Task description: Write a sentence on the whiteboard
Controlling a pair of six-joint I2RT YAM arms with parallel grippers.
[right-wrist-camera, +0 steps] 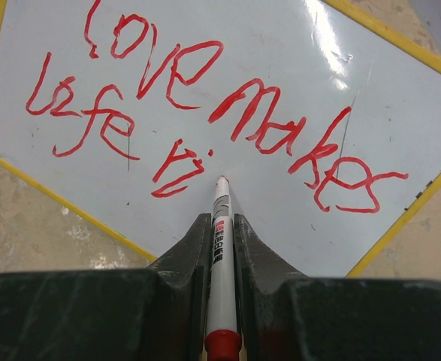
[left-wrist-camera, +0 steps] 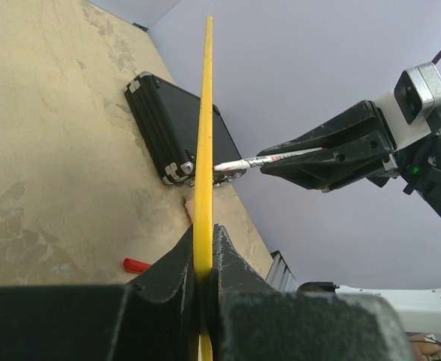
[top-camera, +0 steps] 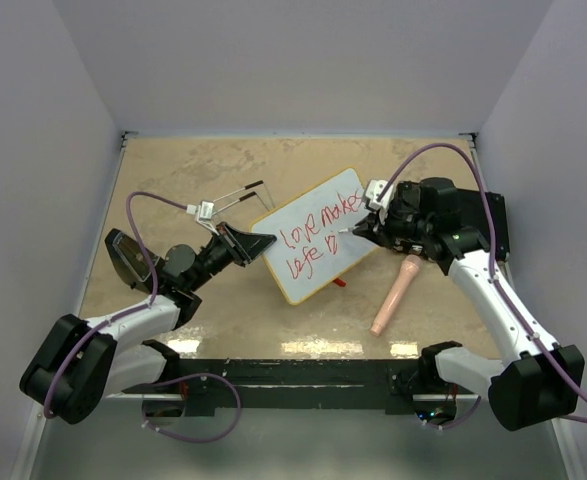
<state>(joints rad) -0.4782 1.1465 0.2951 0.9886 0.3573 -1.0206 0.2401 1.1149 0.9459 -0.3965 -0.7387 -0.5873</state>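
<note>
Beside the marker [right-wrist-camera: 220, 226], the sentence [right-wrist-camera: 231, 105] ends illegibly.

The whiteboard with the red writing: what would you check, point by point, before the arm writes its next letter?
1. Grip of the left tool on the yellow edge of the whiteboard: ok, shut on it.
2. Grip of the right tool on the marker: ok, shut on it.
3. Marker tip at the board face, just right of the last red strokes: ok.
4. Bare white beside the tip for more letters: ok.
5. The sentence complete: not ok; line two stops partway into a word after "life".
6. Ink left in the marker: cannot tell.
</note>
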